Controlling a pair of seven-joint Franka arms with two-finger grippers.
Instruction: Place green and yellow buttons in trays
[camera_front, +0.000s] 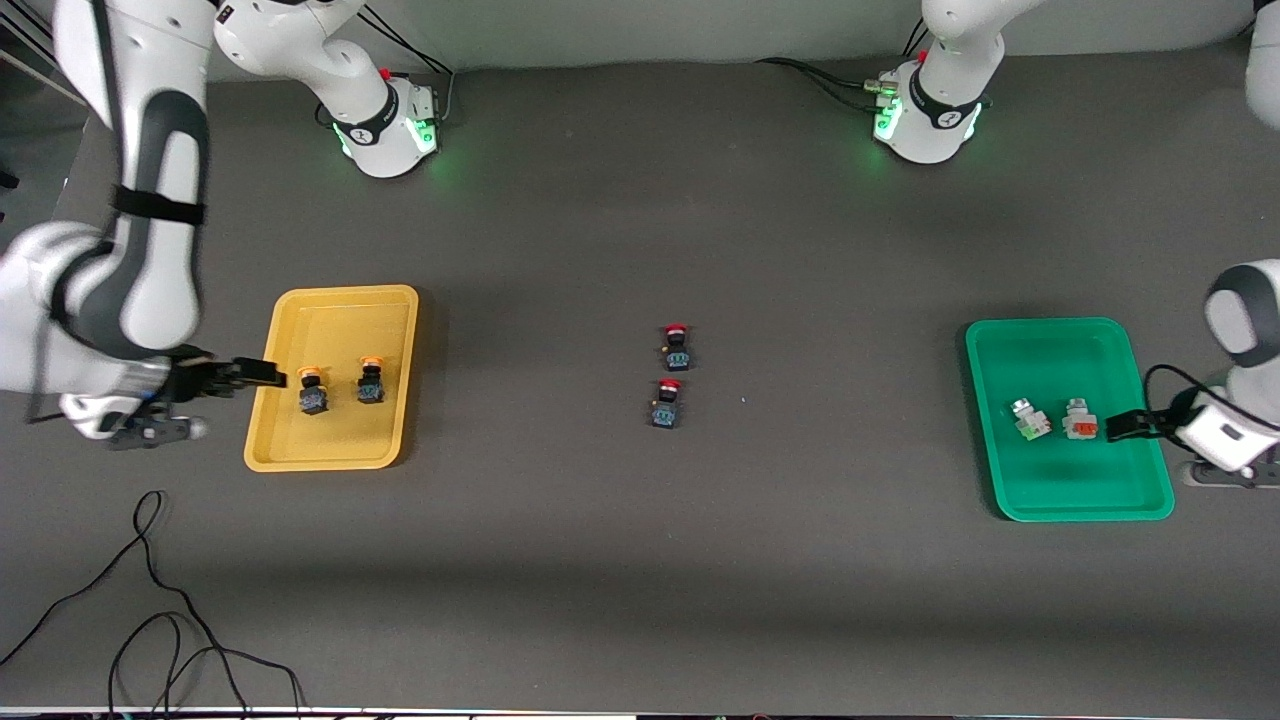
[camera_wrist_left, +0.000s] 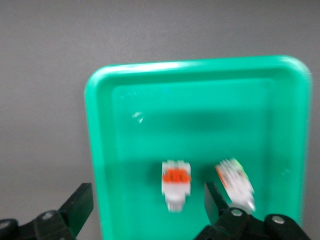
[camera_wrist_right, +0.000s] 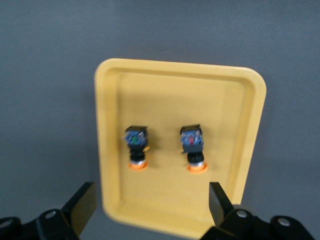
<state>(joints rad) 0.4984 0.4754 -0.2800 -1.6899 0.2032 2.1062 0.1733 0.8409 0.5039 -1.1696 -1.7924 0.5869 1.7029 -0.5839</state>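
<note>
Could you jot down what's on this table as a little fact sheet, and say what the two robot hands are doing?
yellow tray: two yellow-capped switches inside
green tray: two white switches inside
table middle: two red-capped switches, on no tray
right gripper: jaws open, holding nothing, over the yellow tray's edge
left gripper: jaws open, holding nothing, over the green tray

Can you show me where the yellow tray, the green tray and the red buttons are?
Shallow yellow plastic tray (camera_front: 340, 458), front view, on its rim nearest the camera.
Shallow green plastic tray (camera_front: 1050, 340), front view, on bare floor.
Two black-bodied red-capped buttons (camera_front: 676, 331), front view, on the farther one's cap.
</note>
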